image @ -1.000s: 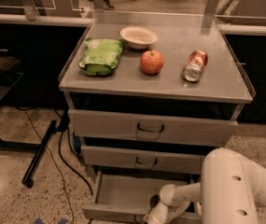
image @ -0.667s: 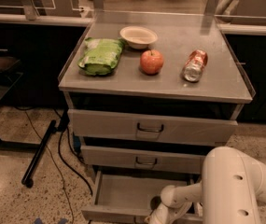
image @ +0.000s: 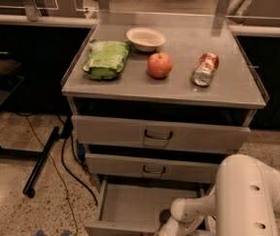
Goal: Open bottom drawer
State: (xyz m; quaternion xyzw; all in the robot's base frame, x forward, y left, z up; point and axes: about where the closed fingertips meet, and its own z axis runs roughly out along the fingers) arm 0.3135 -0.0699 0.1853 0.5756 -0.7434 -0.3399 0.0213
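Note:
The bottom drawer (image: 129, 205) of the grey metal cabinet is pulled out, and its plain grey inside shows. Its front panel runs along the bottom edge of the view, and its handle is out of view. My white arm (image: 247, 195) reaches down from the lower right. My gripper (image: 168, 228) is at the drawer's front edge at the very bottom of the view, mostly cut off. The top drawer (image: 159, 134) and middle drawer (image: 152, 168) are closed, each with a dark loop handle.
On the cabinet top lie a green chip bag (image: 105, 59), a white bowl (image: 146, 38), a red apple (image: 159, 65) and a tipped soda can (image: 205, 69). A black pole (image: 43, 159) and cables lie on the floor to the left. Dark counters stand behind.
My arm and gripper have shifted slightly. The drawer is pulled out slightly further.

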